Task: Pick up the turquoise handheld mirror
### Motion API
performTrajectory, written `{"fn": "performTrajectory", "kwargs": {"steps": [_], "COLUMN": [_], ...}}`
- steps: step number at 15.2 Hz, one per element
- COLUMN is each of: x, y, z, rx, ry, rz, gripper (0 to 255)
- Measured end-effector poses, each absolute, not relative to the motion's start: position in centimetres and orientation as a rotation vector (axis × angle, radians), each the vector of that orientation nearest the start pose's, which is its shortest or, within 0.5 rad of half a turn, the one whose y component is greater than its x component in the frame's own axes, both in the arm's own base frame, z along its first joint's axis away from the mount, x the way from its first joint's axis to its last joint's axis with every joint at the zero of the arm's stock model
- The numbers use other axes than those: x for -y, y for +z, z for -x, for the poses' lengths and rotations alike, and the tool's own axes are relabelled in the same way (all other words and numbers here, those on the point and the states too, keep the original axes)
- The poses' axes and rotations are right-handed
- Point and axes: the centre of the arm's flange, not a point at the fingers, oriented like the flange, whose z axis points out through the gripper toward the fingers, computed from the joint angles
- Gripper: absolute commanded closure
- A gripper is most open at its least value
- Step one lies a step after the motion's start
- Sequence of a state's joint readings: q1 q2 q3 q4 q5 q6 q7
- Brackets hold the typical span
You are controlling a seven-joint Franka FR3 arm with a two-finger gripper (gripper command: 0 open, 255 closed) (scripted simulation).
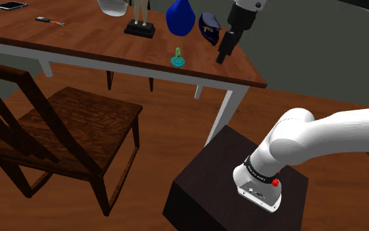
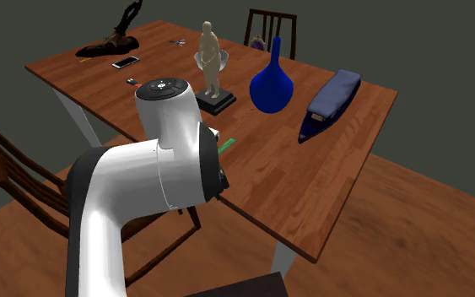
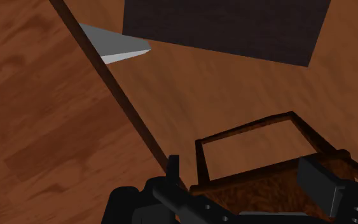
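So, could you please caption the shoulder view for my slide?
Open gripper over the table, apart from the turquoise mirror.

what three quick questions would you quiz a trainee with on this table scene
1. True or false: the gripper is shut on the turquoise mirror.
2. What stands on the table between the figurine and the dark blue case? A blue vase; B phone; C chair.
3. In the shoulder view, the mirror lies to the gripper's ____.
Key: 1 false, the fingers stand apart, clear of it; 2 A; 3 left.
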State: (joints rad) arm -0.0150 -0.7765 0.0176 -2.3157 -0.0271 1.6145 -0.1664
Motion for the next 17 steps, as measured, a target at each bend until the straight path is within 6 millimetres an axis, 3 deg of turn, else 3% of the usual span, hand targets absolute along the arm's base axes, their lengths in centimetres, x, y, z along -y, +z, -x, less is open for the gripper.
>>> {"fn": "performTrajectory", "kwargs": {"steps": [2,4,11,17], "x": [-0.1,0.0,1.1,4.2], "y": [61.1,60.8,58.6,56.6], "z": [-32.0,-34.3,-43.8,-51.7], "rx": [0.233,0.132,-0.295,-0.652], "ry": [-0.110,-0.092,-0.013,0.050], "rz": [3.173,3.165,3.095,2.987], "gripper": [0,0,0,0]}}
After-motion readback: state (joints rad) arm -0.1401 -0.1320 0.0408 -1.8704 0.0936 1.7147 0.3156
